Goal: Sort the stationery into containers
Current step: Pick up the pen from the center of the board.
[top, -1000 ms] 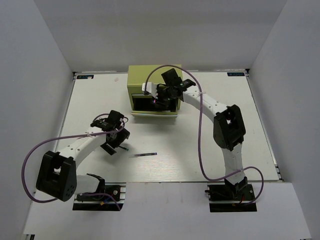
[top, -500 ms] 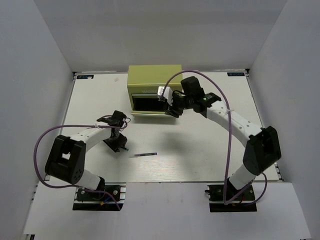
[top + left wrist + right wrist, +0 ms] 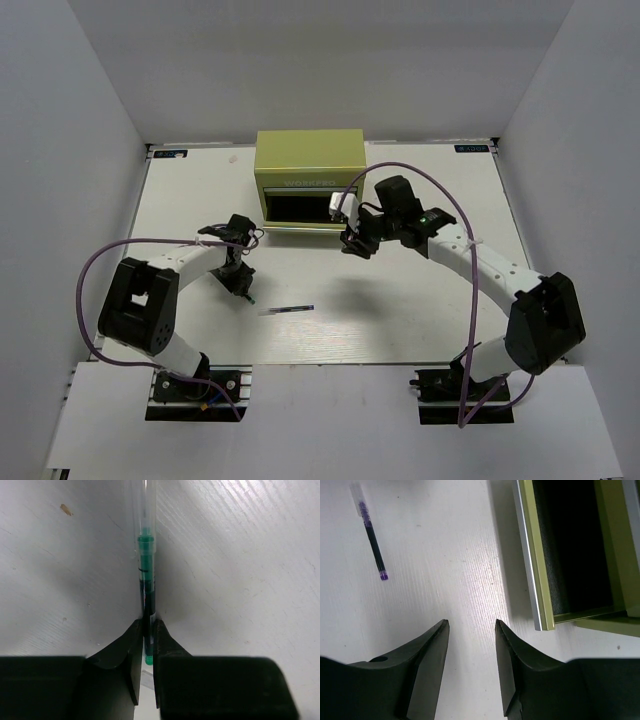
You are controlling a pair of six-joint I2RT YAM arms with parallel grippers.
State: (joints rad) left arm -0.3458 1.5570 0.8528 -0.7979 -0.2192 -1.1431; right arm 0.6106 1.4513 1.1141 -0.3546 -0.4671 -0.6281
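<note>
My left gripper [image 3: 145, 630] is shut on a slim pen with green ink and a clear cap [image 3: 145, 580], which lies on the white table. From above, that gripper [image 3: 242, 285] sits left of centre with the pen's green tip [image 3: 254, 298] poking out. A second pen with purple ink [image 3: 290, 309] lies loose near the table's middle, and it also shows in the right wrist view [image 3: 371, 540]. The yellow-green chest [image 3: 308, 160] stands at the back with a drawer pulled open [image 3: 535, 580]. My right gripper [image 3: 471, 625] hovers open and empty just in front of that drawer.
White walls enclose the table on three sides. The right arm's purple cable [image 3: 400, 170] loops near the chest. Bare white tabletop [image 3: 420, 300] lies between the arms and to the right.
The left gripper has closed on the green pen. The right arm has pulled back from the chest's open drawer and swung out to the right, its gripper now higher over the table.
</note>
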